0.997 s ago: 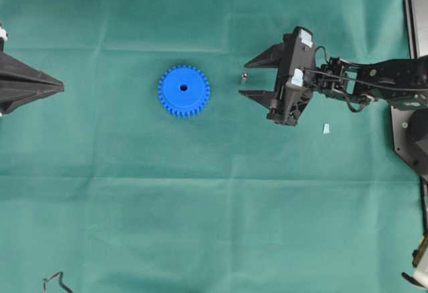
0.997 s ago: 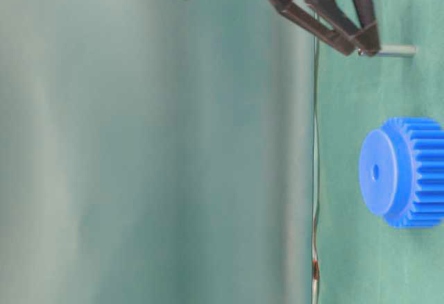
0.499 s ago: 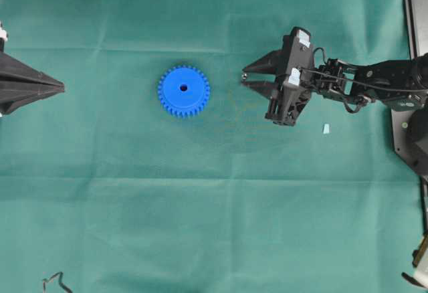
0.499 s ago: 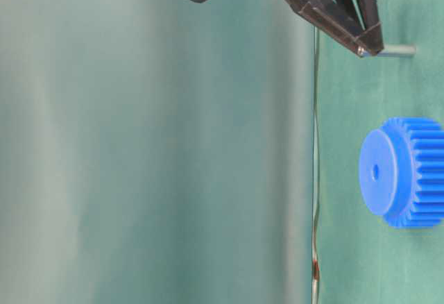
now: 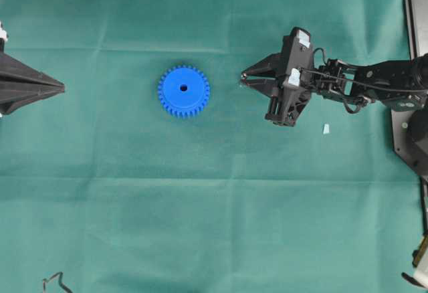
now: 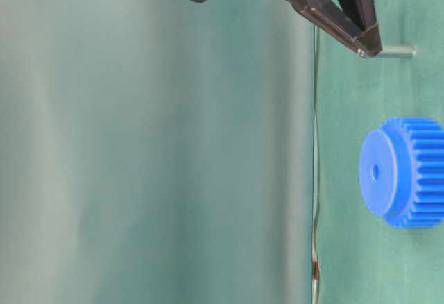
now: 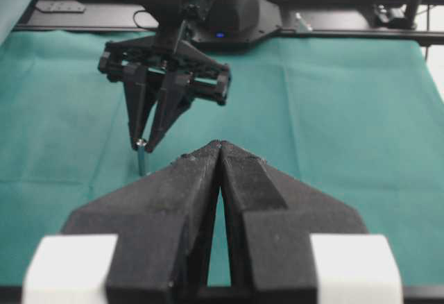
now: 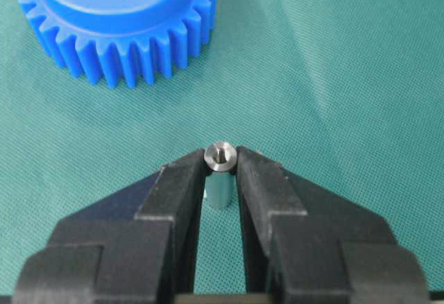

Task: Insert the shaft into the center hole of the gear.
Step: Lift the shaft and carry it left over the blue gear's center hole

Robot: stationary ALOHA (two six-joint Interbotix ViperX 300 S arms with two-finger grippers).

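The blue gear [image 5: 184, 91] lies flat on the green cloth, its center hole [image 5: 183, 87] facing up; its face also shows in the table-level view [image 6: 378, 172], and its toothed rim fills the top left of the right wrist view [image 8: 118, 19]. To its right the shaft [image 8: 220, 155] stands upright on the cloth, pinched at its top between the fingertips of my right gripper [image 5: 243, 77], which is shut on it. The shaft [image 7: 141, 157] also shows in the left wrist view, under the right gripper [image 7: 143, 144]. My left gripper [image 5: 61, 88] is shut and empty at the far left.
A small pale-blue chip [image 5: 326, 129] lies on the cloth below the right arm. A black frame [image 5: 414, 72] runs down the right edge. A bit of wire [image 5: 53, 281] sits at the bottom left corner.
The right gripper's jaws went from wide open either side of the shaft to closed on its top. The left gripper and the gear stayed put.
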